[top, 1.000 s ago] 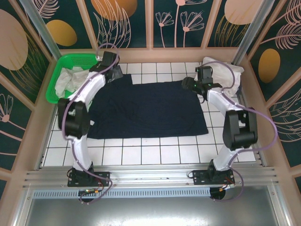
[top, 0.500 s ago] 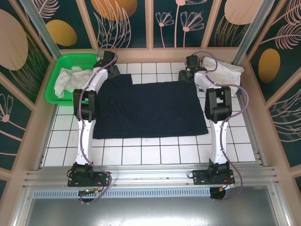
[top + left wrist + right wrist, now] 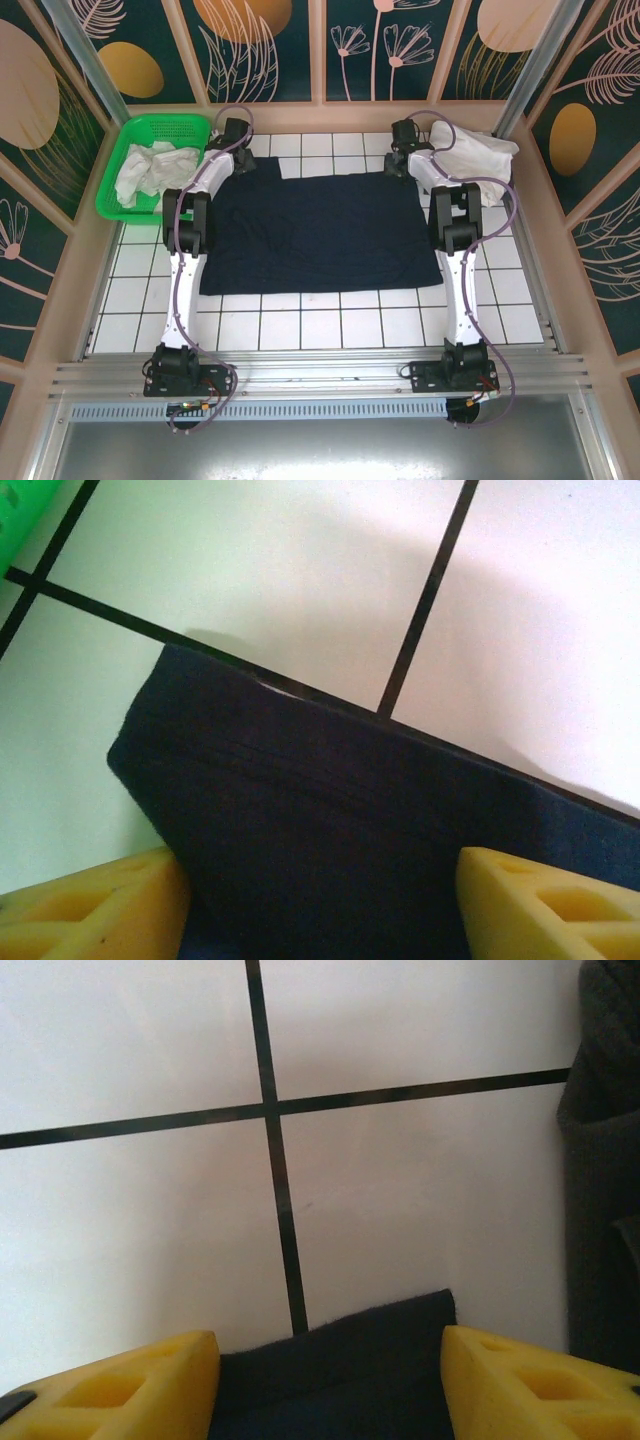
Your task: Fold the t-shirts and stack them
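Left gripper (image 3: 320,905) and right gripper (image 3: 330,1380) low over the far corners of the navy t-shirt (image 3: 320,230), both with jaws apart.
Spread flat on the white tiled table (image 3: 330,325), between the two outstretched arms, far edge toward the back wall. Left fingers (image 3: 90,910), yellow, wide on either side of the far-left corner, cloth lying loose between them, not pinched. Right fingers (image 3: 540,1385) likewise parted, a strip of navy edge between them, bare tile beyond. Near the left gripper, green basket (image 3: 165,118) holding crumpled white t-shirts (image 3: 150,170). At the far right corner, another white t-shirt (image 3: 475,155) in a heap, just beside the right gripper.
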Controlling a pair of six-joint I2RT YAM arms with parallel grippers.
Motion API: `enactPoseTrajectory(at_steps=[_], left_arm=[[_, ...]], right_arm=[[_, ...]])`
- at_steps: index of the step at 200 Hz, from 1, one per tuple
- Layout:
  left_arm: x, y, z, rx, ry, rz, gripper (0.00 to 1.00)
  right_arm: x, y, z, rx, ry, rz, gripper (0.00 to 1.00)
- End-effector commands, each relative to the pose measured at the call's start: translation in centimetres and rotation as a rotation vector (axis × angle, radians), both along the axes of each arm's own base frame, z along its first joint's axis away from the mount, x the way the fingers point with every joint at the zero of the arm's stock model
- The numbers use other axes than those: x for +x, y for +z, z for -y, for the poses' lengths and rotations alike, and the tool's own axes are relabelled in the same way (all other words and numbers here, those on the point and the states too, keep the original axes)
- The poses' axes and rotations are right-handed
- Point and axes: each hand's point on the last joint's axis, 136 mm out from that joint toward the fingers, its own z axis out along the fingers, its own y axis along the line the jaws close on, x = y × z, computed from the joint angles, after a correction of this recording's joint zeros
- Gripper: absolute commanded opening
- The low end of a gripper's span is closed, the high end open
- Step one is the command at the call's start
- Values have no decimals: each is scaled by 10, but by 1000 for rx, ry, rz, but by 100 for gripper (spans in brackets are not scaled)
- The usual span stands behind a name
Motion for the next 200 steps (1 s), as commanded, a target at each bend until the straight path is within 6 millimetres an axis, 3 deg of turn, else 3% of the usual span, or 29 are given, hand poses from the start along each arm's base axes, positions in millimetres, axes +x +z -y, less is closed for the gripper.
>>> enactPoseTrajectory(at_steps=[1, 28, 46, 82, 119, 160, 200], left_arm=[[5, -9, 4, -17, -35, 2, 60], [9, 1, 7, -22, -50, 18, 33], [10, 18, 6, -14, -60, 40, 21], [6, 62, 0, 32, -73, 82, 18], [-1, 72, -2, 48, -85, 70, 6], [-12, 87, -4, 50, -81, 71, 0], [-35, 107, -7, 61, -99, 92, 0]], right_arm=[[-2, -8, 15, -71, -29, -27, 61], [-2, -18, 18, -87, -38, -42, 56], [-2, -23, 18, -87, -39, -56, 46], [1, -16, 15, -41, -30, -42, 17], [3, 1, 8, 1, -7, -18, 0], [-6, 30, -1, 30, 11, 25, 0], [-34, 47, -6, 80, 41, 59, 0]])
